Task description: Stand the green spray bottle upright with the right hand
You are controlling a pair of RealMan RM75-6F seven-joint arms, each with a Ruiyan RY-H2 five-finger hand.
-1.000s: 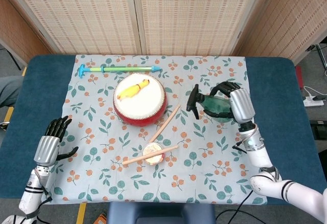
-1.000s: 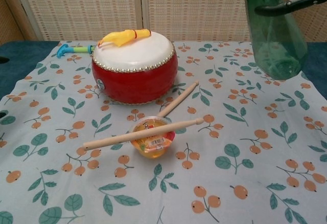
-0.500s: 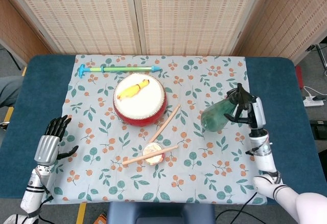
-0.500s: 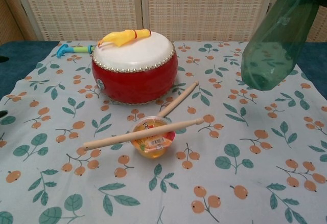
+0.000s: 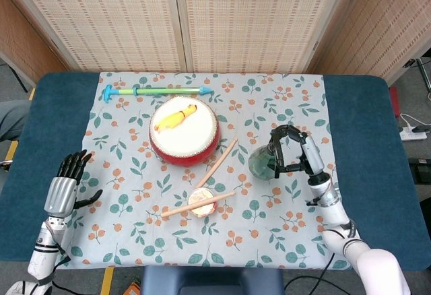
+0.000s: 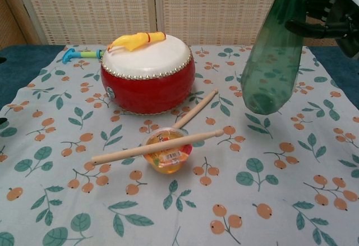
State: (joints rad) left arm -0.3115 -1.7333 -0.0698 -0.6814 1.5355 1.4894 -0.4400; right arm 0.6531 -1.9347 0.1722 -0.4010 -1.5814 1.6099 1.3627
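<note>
Nearest you, a small cup of orange jelly (image 6: 166,150) sits on the leaf-printed tablecloth (image 6: 269,201), with one wooden drumstick (image 6: 157,146) lying across its top. A second drumstick (image 6: 196,108) lies just behind it, angled toward the red drum (image 6: 148,80).

To the right of these, your right hand (image 5: 295,155) holds the green spray bottle (image 6: 275,49) by its upper part, fingers wrapped around it. The bottle hangs in the air above the cloth, base down and leaning, its bottom tipped toward the drum side. It is not touching the table.

To finish well, bring the top over the base until the bottle is plumb, then lower it straight onto bare cloth to the right of the drumsticks. Let the whole base meet the cloth before you loosen your fingers; a leaning release would likely topple it.

Your left hand (image 5: 65,188) hovers at the near left edge, fingers spread, holding nothing.

Farther back, a yellow rubber chicken (image 6: 136,40) lies on the drum, and a long green and blue toy stick (image 5: 156,91) lies along the far edge.
</note>
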